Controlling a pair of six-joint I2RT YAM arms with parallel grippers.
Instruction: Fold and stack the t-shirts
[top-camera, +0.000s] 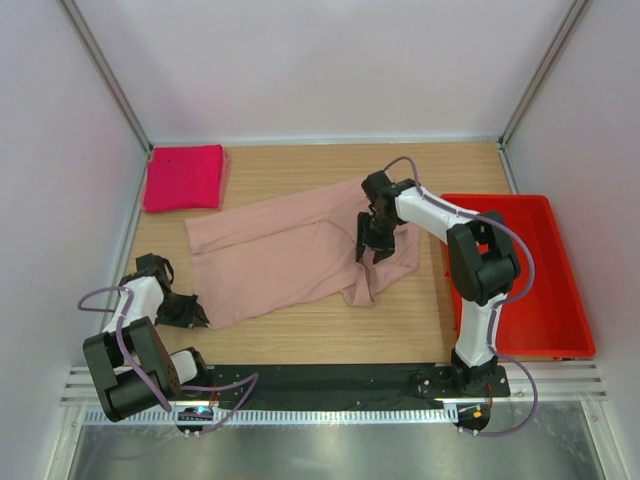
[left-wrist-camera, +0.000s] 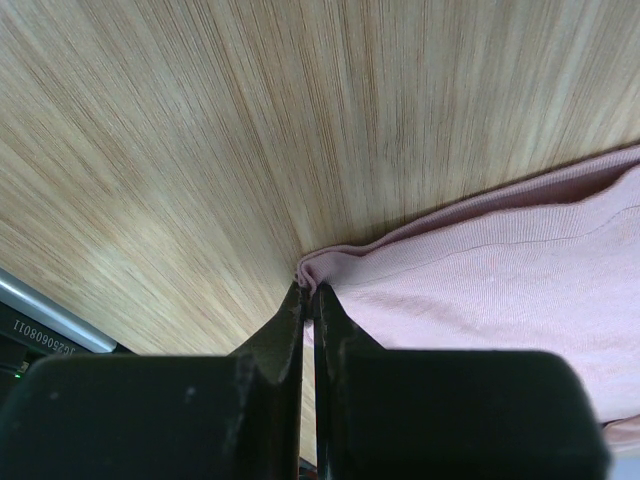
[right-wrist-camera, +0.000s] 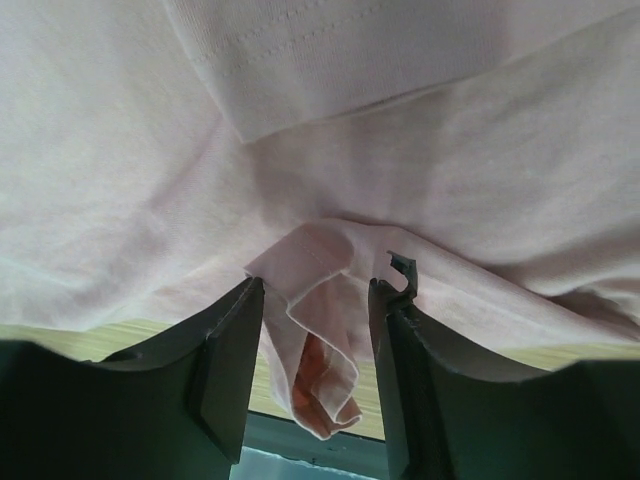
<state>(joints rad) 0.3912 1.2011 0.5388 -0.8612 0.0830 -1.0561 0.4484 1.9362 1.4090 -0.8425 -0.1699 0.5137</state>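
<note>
At far left, the magenta t-shirt (top-camera: 184, 177) lies folded — the pale t-shirt (top-camera: 290, 255) is unfolded, left end effector (left-wrist-camera: 308, 296) pinching its corner, right end effector (right-wrist-camera: 315, 292) parted.

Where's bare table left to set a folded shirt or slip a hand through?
Bare table: far strip between magenta t-shirt and red bin; near strip between pale pink t-shirt and black base rail. Crowded: mid-table under that shirt, right hand over it, left hand at its near-left corner.
</note>
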